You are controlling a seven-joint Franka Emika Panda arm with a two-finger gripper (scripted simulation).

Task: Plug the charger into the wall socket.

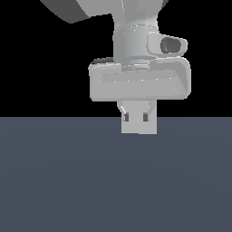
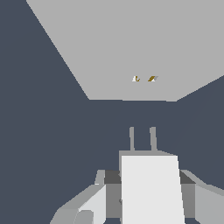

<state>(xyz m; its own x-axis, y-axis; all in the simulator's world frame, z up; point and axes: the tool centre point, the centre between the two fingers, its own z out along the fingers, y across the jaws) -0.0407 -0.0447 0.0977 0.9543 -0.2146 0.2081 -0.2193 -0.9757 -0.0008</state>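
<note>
Wrist view, nearest the camera: the gripper (image 2: 148, 192), its jaws pinching the charger (image 2: 151, 188), an off-white block held between the two fingers (image 2: 94, 205). Two thin prongs (image 2: 142, 139) project from the charger's far face toward 12 o'clock. Beyond them lies a band of dark blue-grey counter (image 2: 52, 131). Farthest, at 12 o'clock from the prongs, is the wall socket (image 2: 131, 39), a flat light-grey plate with two small yellowish holes (image 2: 144, 78) near its centre; the prongs are apart from the plate, not yet in the holes. Exterior view: the gripper (image 1: 139, 118) hangs from the arm (image 1: 136, 41), and the socket plate shows below the hand against the counter (image 1: 113, 181).
</note>
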